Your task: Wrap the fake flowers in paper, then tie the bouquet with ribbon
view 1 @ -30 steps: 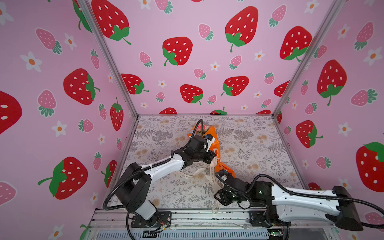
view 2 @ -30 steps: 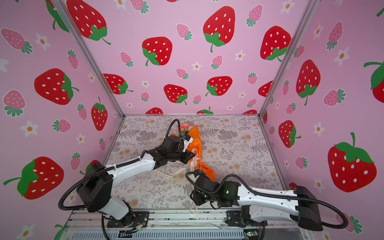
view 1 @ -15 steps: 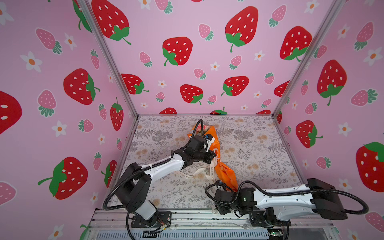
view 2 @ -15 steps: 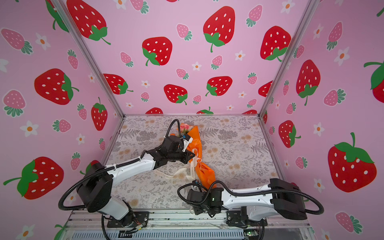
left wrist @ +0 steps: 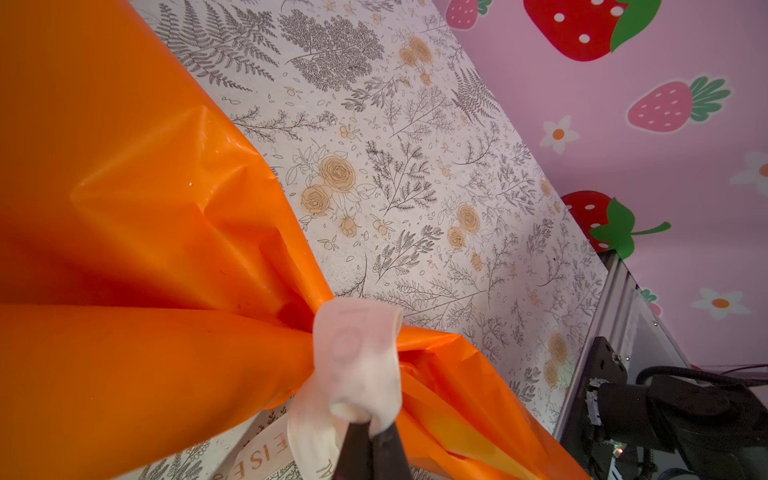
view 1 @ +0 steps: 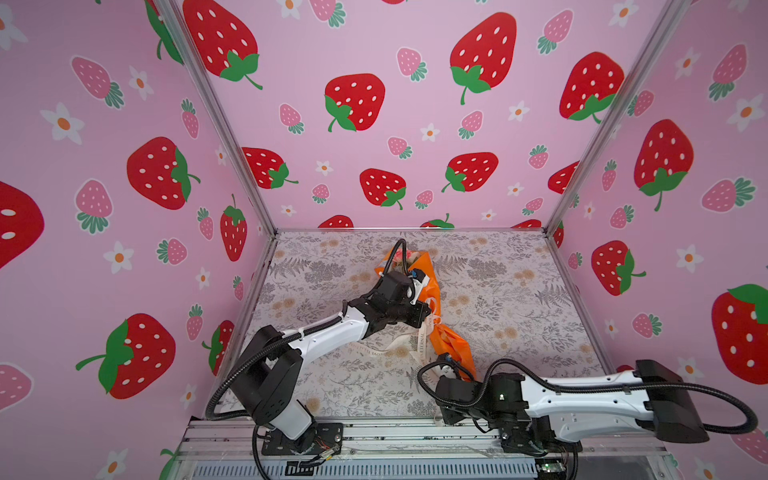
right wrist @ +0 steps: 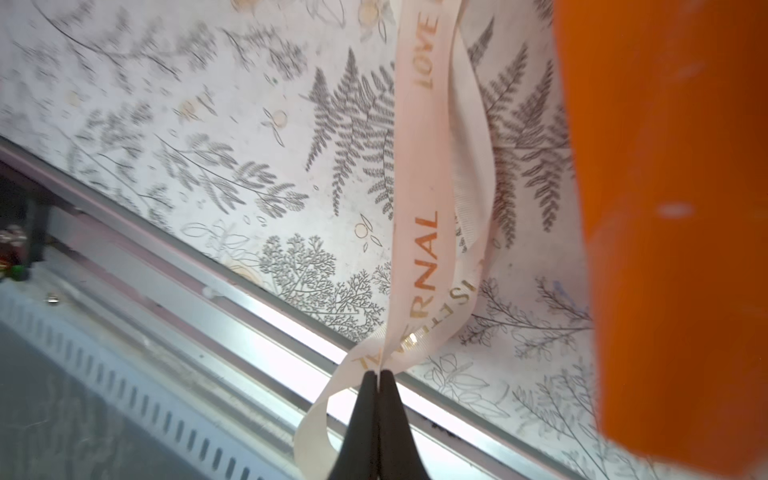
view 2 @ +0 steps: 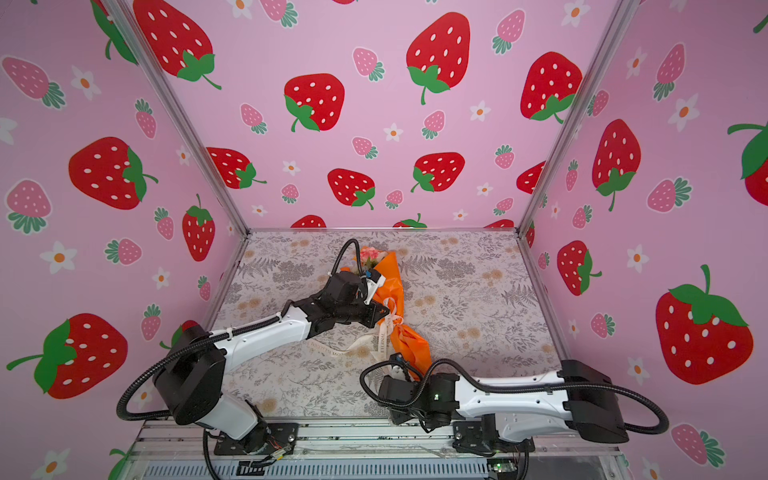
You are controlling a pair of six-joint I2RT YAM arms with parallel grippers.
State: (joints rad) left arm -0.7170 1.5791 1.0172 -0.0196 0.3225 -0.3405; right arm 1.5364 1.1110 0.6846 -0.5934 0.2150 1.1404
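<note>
There is one bouquet of fake flowers point(view 2: 368, 254); its flower heads are too hidden to count. One sheet of orange wrapping paper point(view 1: 451, 347). One cream printed ribbon point(right wrist: 424, 249), with two strands showing in the right wrist view. One counter point(view 1: 519, 291). Two arms: the left arm point(view 1: 324, 338) and the right arm point(view 1: 582, 395). Two tools: the left tool point(left wrist: 370, 434) and the right tool point(right wrist: 379, 376).

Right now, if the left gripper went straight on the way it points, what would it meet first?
The left gripper would meet the cream ribbon loop pinched in its tips, then behind it the cinched neck of the orange wrapping paper; depth is unclear.
</note>
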